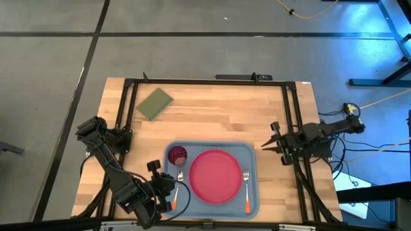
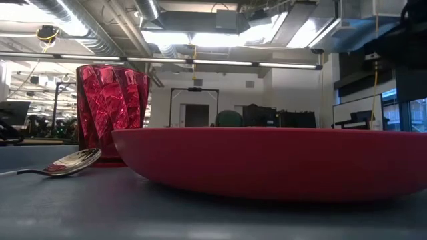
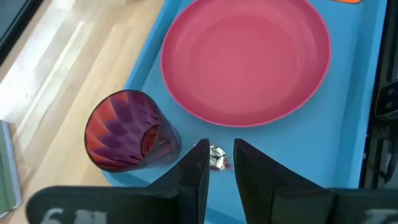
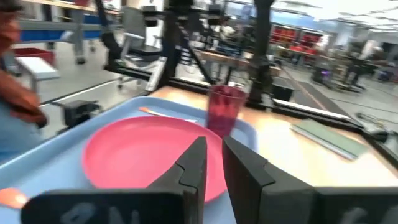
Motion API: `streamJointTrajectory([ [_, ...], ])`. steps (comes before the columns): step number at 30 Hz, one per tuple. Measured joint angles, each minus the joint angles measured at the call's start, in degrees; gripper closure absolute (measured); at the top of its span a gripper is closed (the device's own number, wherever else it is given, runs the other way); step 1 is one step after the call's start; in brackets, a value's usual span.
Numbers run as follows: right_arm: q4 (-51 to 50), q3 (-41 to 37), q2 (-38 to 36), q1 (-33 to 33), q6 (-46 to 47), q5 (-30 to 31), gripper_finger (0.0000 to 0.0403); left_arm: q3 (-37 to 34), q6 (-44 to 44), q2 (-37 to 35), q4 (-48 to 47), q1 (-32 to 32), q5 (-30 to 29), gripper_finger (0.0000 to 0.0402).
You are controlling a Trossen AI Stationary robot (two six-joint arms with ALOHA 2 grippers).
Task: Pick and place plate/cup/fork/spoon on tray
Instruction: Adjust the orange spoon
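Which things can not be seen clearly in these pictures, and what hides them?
- Spoon handle: in the left wrist view the left pincer covers most of it.
- Spoon bowl: in the left wrist view only a silver bit shows between the fingers.
- Fork: the low view does not show it; the plate fills that side.
- Tray left rim: partly hidden by the left arm in the high view.

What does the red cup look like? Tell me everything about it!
The cup is small, dark red and see-through like shiny plastic or glass, with slanted ridges running around its sides. It stands upright with its open mouth up, and looks empty. It sits in a corner of the blue tray, beside the pink plate, close but not clearly touching it. The spoon lies right in front of it. The left gripper is near it, but nothing holds the cup.
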Motion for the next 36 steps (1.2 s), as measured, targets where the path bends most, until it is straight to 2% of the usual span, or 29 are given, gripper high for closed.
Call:
streamJointTrajectory([
  [7,0.00,-0.04,0.00,-8.55,1.90,-0.43,0.0346,0.00,0.02,0.00,0.68,0.00,-0.03,0.0335],
  [12,-0.06,-0.07,0.10,-12.48,5.54,-5.07,0.0346,0.02,0.00,0.00,0.85,-0.13,-0.03,0.0335],
  [17,0.00,-0.07,0.11,-12.78,4.81,-6.34,0.0346,0.02,-1.35,0.00,1.25,-1.23,-0.03,0.0335],
  [22,0.04,-0.07,0.11,-12.78,9.60,-6.30,0.0346,0.02,-1.44,0.00,1.25,-3.40,-0.28,0.0335],
  [28,0.04,-0.07,0.11,-12.76,10.45,-6.31,0.0346,-0.23,-1.51,-0.01,1.49,-5.09,-4.98,0.0335],
  [36,0.07,-0.07,0.11,-12.76,10.42,-6.30,0.0346,-9.70,-3.92,-0.06,11.50,-6.16,-5.63,0.0335],
])
